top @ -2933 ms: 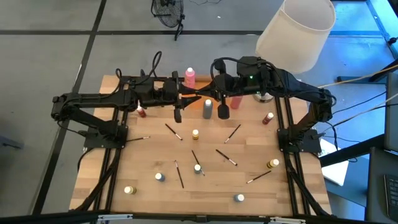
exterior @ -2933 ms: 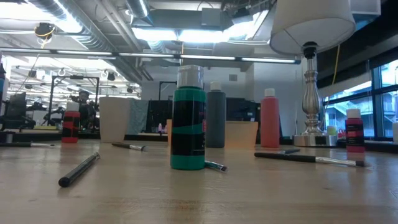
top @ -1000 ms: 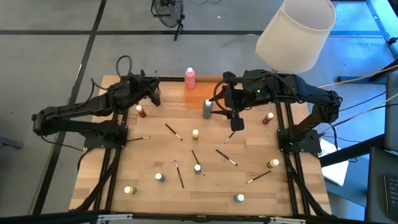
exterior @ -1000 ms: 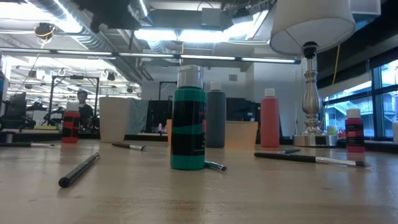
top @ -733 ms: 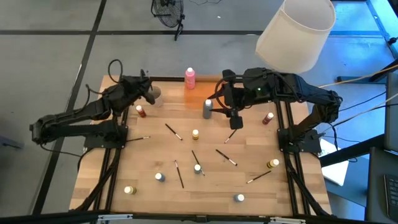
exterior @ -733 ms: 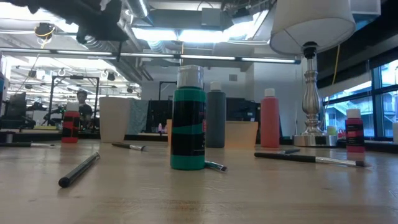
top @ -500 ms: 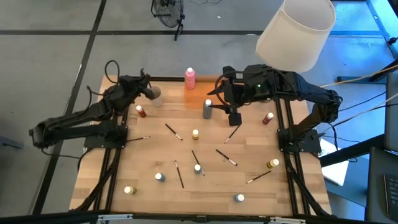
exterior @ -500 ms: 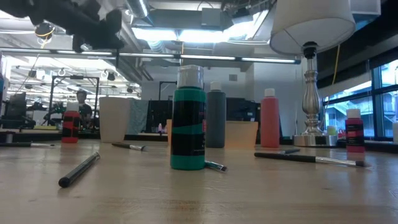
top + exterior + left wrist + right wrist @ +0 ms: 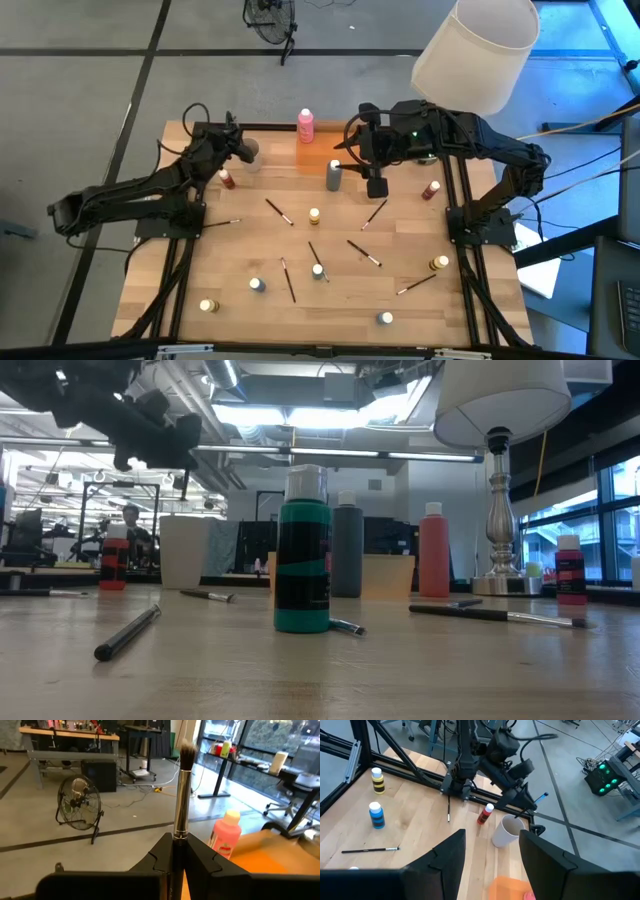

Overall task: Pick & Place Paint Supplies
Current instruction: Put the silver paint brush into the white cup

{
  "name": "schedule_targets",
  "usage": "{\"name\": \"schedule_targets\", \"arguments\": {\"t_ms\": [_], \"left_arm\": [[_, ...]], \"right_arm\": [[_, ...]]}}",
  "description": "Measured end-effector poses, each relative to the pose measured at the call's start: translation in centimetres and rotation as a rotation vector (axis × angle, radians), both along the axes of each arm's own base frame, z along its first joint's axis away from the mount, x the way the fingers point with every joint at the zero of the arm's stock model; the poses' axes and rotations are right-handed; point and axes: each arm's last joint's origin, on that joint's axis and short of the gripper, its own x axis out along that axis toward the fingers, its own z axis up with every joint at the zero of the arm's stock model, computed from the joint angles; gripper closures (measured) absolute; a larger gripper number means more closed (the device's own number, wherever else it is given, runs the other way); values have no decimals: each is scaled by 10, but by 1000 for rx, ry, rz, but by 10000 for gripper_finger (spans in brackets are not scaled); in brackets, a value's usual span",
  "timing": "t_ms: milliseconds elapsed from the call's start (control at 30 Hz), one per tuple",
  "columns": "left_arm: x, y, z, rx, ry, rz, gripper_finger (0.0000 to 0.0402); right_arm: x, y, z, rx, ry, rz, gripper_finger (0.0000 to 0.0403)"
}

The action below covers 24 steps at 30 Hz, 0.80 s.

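My left gripper hangs over the beige cup at the table's far left, shut on a thin dark brush. My right gripper stands open above the table, just right of the grey bottle; nothing is between its fingers. A pink bottle stands at the far edge beside the orange tray. Loose brushes and small pots lie spread over the wooden table. The right wrist view shows the cup below the left gripper. My left gripper pinches the brush between its two fingers, on the handle right behind the metal ferrule. The brush runs out past the fingertips, bristle end away from them. It is clear of the table and the cup.
A lamp with a big white shade stands at the far right corner. A red pot is beside the cup, another at the right. A teal pot stands close to the low camera. Bare wood lies near the front edge.
My left gripper has come down toward the cup, keeping the brush. My right gripper has hardly moved, but has opened.
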Motion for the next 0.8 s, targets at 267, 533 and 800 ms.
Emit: {"name": "schedule_targets", "arguments": {"t_ms": [267,533,800], "left_arm": [[0,-1,-24,100,-45,-26,380],[2,0,-32,83,18,-40,380],[7,3,-41,34,35,-41,379]], "right_arm": [[3,0,-3,2,14,0,215],[5,0,-5,10,19,-3,215],[5,0,-4,10,16,-3,215]]}}
